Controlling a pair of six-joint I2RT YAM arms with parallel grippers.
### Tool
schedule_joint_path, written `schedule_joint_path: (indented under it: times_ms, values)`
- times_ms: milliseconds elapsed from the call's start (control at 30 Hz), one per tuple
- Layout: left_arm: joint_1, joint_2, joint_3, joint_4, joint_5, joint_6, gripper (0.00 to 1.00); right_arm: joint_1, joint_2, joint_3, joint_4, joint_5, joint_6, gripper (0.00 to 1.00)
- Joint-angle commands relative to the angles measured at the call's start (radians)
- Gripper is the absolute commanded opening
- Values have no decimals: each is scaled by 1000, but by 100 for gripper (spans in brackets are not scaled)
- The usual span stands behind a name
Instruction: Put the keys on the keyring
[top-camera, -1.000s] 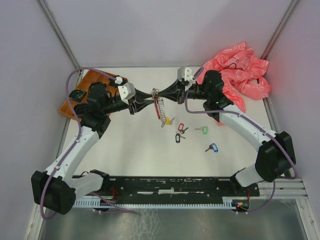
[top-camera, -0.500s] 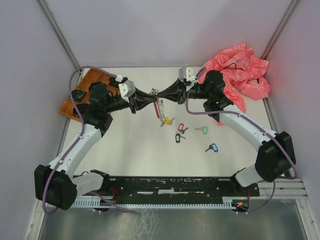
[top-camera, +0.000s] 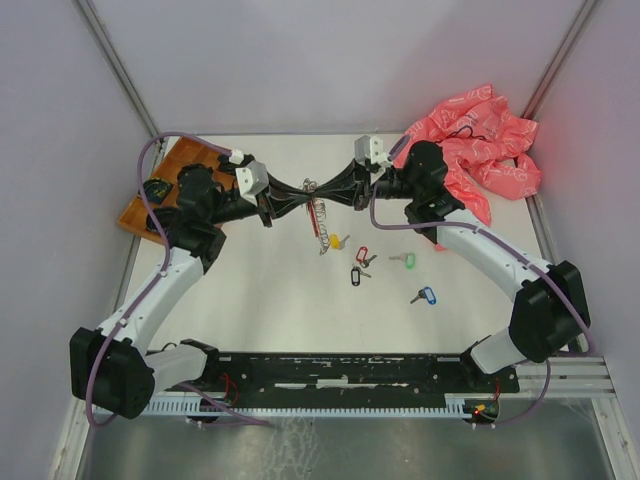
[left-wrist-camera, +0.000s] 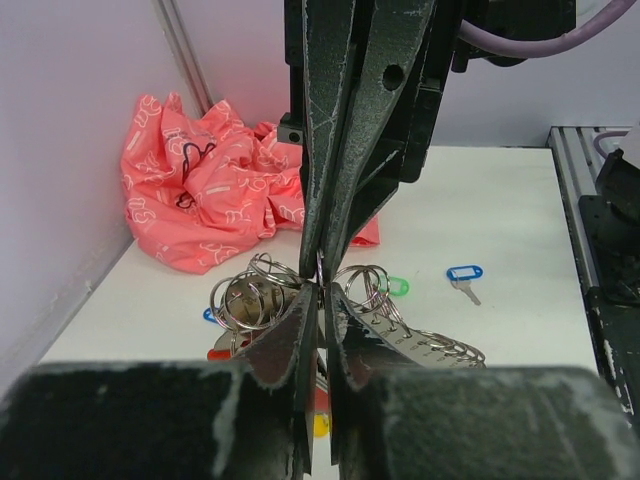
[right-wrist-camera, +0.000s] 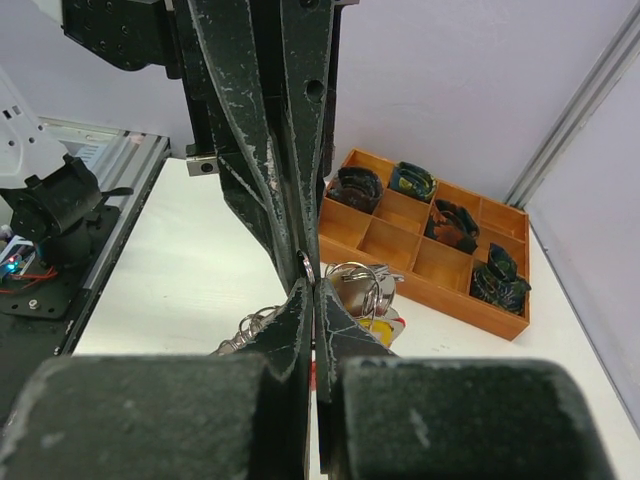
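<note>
The keyring, a silvery cluster of rings and chain with a red piece, hangs above the table between my two grippers. They meet tip to tip over the table's far middle. My left gripper is shut on one thin ring, and my right gripper is shut on the same cluster from the other side. Loose keys lie below: a yellow-tagged key, a red one, a dark one, a green one and a blue one. The keyring spreads on both sides of my left fingers.
A wooden tray with dark coiled items stands at the far left, partly under my left arm. A crumpled pink bag lies at the far right corner. Grey walls close in the table on three sides.
My left gripper's jaws have narrowed onto the keyring's ring, and its wrist has shifted slightly back and left. The right gripper has held its place, still shut.
</note>
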Motion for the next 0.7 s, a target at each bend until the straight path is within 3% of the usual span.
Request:
schedule_joint_path:
  times_ms: [0, 67, 133, 167, 300, 500, 667]
  values:
    - [4, 0, 2, 53, 30, -45, 7, 10, 0, 38, -4, -43, -25, 1]
    - [4, -5, 15, 17, 28, -15, 3, 12, -4, 39, -57, -35, -59, 1]
    - [3, -15, 60, -161, 1, 99, 3, 11, -20, 46, -167, -16, -138, 5]
    - [3, -17, 60, -161, 1, 114, 3, 11, -22, 46, -167, -16, -149, 6]
    - [-3, -36, 118, -368, -76, 260, 3, 11, -39, 96, -364, 21, -293, 32]
    - [-42, -61, 188, -561, -221, 400, 3, 12, -53, 146, -520, 88, -432, 60]
    - [-66, -56, 271, -680, -305, 479, 3, 12, -47, 191, -583, 116, -532, 70]
